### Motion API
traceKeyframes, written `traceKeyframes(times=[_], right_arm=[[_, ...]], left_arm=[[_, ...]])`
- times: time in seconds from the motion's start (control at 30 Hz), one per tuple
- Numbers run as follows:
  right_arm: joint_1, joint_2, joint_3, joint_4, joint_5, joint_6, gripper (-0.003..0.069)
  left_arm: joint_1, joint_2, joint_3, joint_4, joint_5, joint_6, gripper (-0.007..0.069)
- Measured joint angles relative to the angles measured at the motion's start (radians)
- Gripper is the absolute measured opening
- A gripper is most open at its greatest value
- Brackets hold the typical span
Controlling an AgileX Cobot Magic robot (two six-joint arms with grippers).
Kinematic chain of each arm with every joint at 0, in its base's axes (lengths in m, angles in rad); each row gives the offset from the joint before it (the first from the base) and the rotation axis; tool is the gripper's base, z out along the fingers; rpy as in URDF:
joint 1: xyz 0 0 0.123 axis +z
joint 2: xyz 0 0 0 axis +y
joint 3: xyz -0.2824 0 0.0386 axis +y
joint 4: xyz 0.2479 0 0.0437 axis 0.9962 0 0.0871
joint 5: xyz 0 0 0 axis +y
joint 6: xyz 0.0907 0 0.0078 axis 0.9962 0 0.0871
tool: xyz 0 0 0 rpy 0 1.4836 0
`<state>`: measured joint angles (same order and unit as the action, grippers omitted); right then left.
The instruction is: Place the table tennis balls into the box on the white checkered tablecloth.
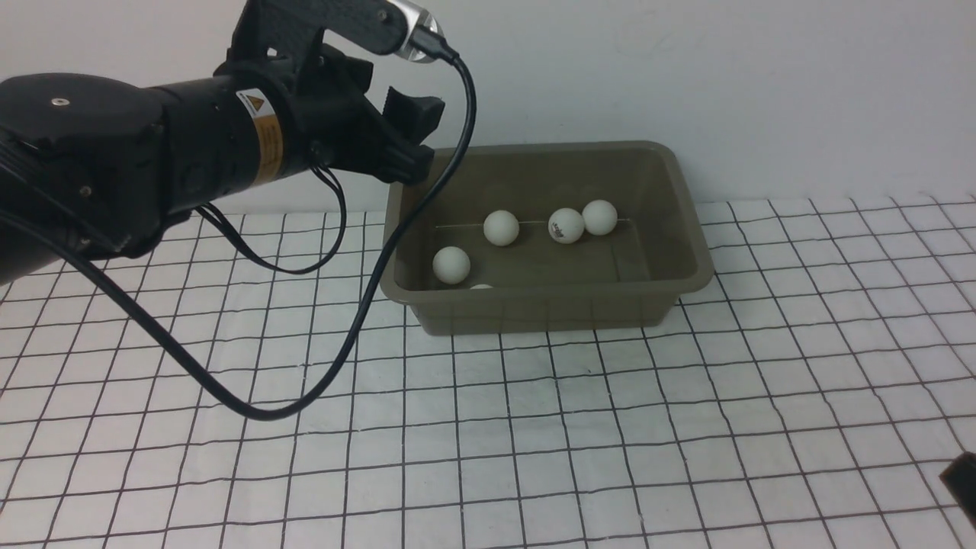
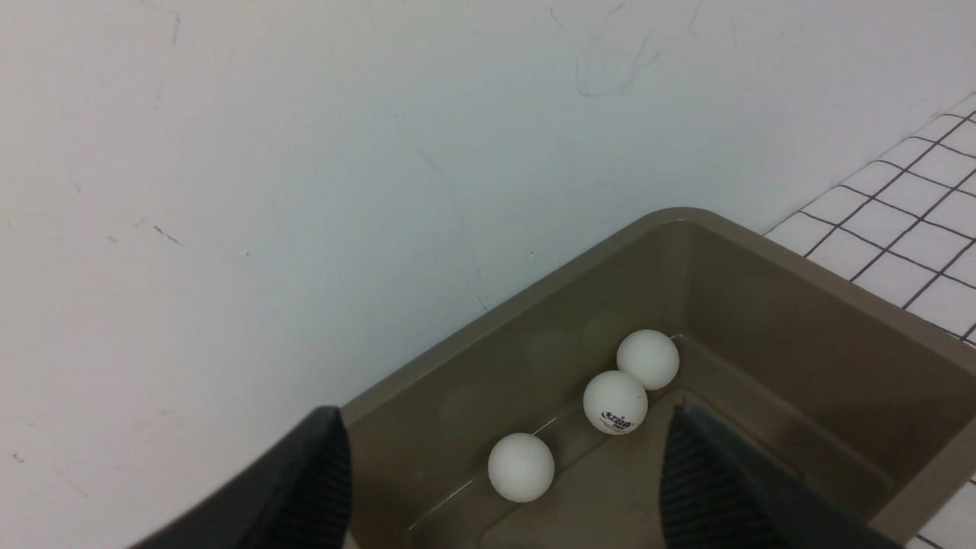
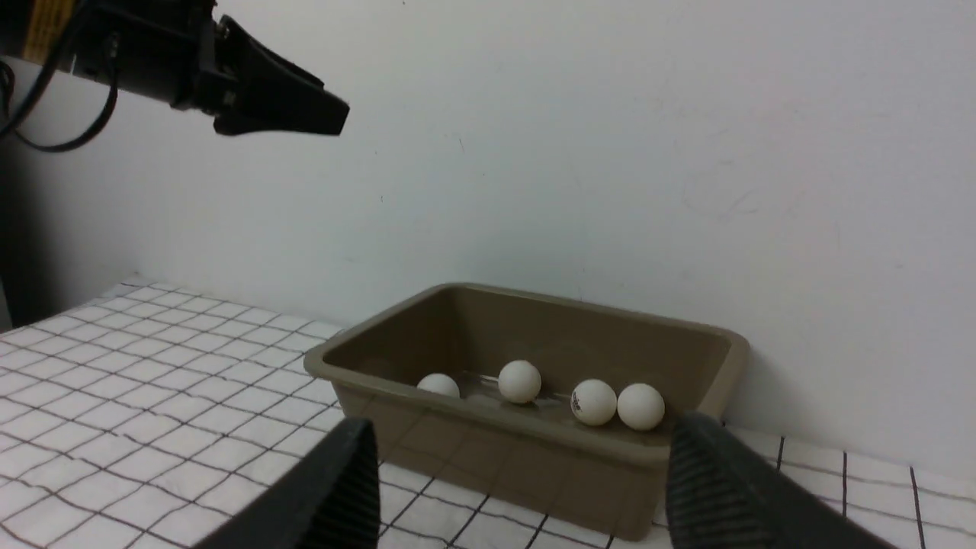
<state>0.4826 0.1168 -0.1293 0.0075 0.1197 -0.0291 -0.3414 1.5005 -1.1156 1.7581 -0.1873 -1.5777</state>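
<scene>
The olive-brown box (image 1: 549, 314) stands on the white checkered tablecloth (image 1: 534, 435) against the back wall. Several table tennis balls lie inside: one near the left wall (image 1: 451, 264), one in the middle (image 1: 501, 227), and a touching pair, a logo ball (image 1: 566, 225) and a plain one (image 1: 599, 217). The top of another ball (image 1: 481, 287) peeks over the front rim. My left gripper (image 1: 415, 137) hangs open and empty above the box's back left corner. The left wrist view looks between its fingers (image 2: 505, 415) at three balls. My right gripper (image 3: 522, 427) is open and empty, high in front of the box (image 3: 534, 450).
A black cable (image 1: 305, 381) droops from the left arm in the air above the cloth, left of the box. The white wall (image 1: 762, 91) rises right behind the box. A dark corner of the right gripper (image 1: 962, 480) shows at the front right edge.
</scene>
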Motion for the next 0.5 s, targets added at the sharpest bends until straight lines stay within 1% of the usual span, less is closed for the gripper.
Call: traceKeyframes(times=[0.07, 0.3, 0.5], right_arm=[[0.0, 0.0, 0.027, -0.007, 0.004, 0.005, 0.0462], [0.0, 0.0, 0.037, -0.128, 0.123, 0.007, 0.0462], [0.0, 0.0, 0.037, -0.149, 0.183, 0.014, 0.0462]], left_arm=[[0.0, 0.0, 0.0, 0.0, 0.0, 0.0, 0.049], [0.0, 0.0, 0.0, 0.0, -0.004, 0.0, 0.049], [0.0, 0.0, 0.0, 0.0, -0.008, 0.0, 0.049]])
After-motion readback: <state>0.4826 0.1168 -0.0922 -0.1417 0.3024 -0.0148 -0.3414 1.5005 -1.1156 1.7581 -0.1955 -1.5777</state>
